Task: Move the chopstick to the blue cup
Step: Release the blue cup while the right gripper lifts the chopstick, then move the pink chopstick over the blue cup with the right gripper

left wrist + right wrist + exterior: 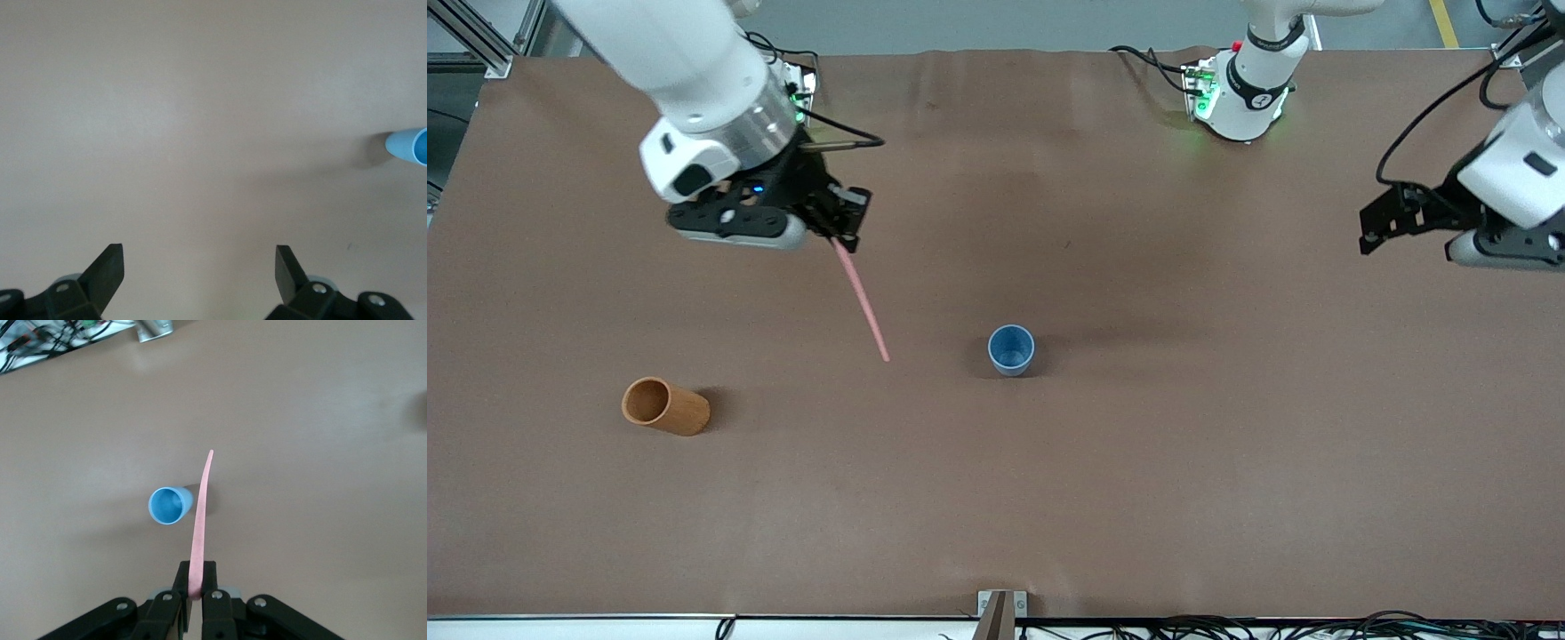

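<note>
My right gripper [843,238] hangs in the air over the table toward the right arm's end, shut on one end of the pale pink chopstick [862,302]. The chopstick [199,523] slants down from the fingers, its free tip pointing at the table beside the blue cup [1011,349]. That cup [169,505] stands upright near the table's middle, mouth open and nothing in it. My left gripper [1368,233] waits in the air at the left arm's end, open, with only bare table between its fingers [108,270]; the blue cup [408,145] shows at the edge of its view.
An orange-brown cylindrical cup [665,406] stands upright toward the right arm's end, nearer to the front camera than the blue cup. A metal bracket [1001,609] sits at the table's near edge. The brown table [1138,462] is otherwise bare.
</note>
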Controlling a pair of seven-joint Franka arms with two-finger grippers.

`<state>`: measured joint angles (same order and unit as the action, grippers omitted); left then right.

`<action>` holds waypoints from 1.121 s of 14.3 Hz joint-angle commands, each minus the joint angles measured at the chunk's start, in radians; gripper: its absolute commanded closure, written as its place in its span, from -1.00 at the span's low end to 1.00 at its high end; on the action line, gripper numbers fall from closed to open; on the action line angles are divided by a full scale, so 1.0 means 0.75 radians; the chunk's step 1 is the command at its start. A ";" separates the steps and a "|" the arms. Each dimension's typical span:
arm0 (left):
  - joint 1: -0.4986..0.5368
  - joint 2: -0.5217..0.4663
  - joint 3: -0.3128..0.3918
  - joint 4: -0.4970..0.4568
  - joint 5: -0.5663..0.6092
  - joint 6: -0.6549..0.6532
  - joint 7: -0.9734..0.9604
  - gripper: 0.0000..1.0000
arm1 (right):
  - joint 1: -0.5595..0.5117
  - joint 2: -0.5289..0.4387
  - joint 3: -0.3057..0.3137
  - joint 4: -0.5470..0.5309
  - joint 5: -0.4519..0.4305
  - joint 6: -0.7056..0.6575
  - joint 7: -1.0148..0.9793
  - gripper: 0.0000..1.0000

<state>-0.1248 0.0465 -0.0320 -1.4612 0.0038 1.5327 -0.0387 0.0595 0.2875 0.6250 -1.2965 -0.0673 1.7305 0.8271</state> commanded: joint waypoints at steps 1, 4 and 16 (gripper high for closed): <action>0.003 -0.019 0.004 -0.042 -0.009 0.004 0.023 -1.00 | 0.076 0.042 0.044 -0.116 -0.125 0.185 0.032 0.93; 0.001 -0.003 0.004 -0.038 -0.009 0.006 0.019 -1.00 | 0.166 0.083 0.044 -0.237 -0.150 0.388 0.030 0.93; 0.003 0.022 0.004 0.001 -0.007 0.008 0.003 -1.00 | 0.244 0.120 0.044 -0.492 -0.284 0.544 0.032 0.85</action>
<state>-0.1250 0.0554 -0.0298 -1.4774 0.0038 1.5373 -0.0385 0.2428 0.3792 0.6504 -1.6093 -0.2288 2.0852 0.8387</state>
